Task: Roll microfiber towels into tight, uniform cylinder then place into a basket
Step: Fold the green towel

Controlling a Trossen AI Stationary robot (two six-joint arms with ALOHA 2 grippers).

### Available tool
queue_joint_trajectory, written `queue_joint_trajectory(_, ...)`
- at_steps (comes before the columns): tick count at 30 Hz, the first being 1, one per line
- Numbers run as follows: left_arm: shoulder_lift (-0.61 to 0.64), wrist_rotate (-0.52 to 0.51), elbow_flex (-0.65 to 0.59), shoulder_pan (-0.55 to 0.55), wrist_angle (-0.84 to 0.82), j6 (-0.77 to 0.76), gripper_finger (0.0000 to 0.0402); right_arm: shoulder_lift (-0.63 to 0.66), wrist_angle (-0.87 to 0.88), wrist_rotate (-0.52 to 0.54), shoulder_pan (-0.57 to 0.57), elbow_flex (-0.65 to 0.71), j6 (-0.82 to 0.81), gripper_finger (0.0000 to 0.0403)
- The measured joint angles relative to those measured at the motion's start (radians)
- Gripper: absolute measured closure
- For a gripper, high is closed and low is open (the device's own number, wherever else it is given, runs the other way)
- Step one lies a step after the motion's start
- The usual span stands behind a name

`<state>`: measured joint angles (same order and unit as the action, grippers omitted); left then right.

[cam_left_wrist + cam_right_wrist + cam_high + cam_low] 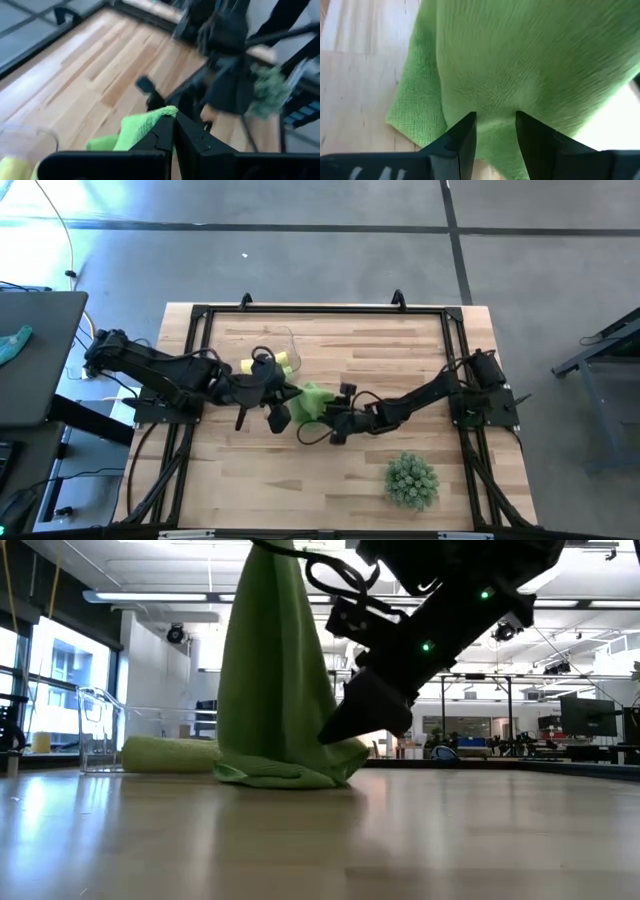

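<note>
A lime green microfiber towel (270,660) hangs from my left gripper (175,125), which is shut on its top; the towel's lower end (285,775) lies crumpled on the table. In the high view this towel (315,402) sits mid-table between both grippers. My right gripper (495,122) stands open, low, at the towel's lower part, coming from the right. The clear basket (283,340) stands behind the left arm with a yellow towel (286,360) in it. A rolled towel (170,753) lies by the basket (100,730). My left gripper pinches the towel's upper edge (150,120) between its two shut fingers, slanting down from the table's left. The cloth hangs below the fingers, with its lower end bunched on the table. My right gripper's fingers (467,127) stand against the hanging cloth; whether they touch it, I cannot tell.
A spiky green ball-shaped plant (411,480) stands near the table's front right. A black frame (320,308) runs around the wooden table top. Bare wood lies in front of the towel and toward the far right.
</note>
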<state>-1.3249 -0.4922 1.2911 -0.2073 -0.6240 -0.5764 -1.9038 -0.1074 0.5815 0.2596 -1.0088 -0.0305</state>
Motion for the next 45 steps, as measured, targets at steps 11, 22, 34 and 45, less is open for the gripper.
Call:
queue_joint_trajectory(11,-0.102,-0.018,-0.001,0.022,-0.072,0.008,0.0401,0.0,-0.047,0.026,0.11,0.0,-0.307,0.0274)
queue_joint_trajectory(22,-0.133,-0.021,-0.001,0.039,-0.056,0.039,0.0401,0.001,-0.069,0.258,0.162,0.0,-0.575,0.0274)
queue_joint_trajectory(34,-0.12,-0.018,-0.001,0.052,-0.047,0.059,0.0401,0.001,-0.062,0.514,0.207,0.0,-0.599,0.0274)
queue_joint_trajectory(45,-0.116,0.001,-0.001,0.052,0.019,0.118,0.0401,-0.045,-0.001,0.436,0.1,0.0,-0.603,0.0274)
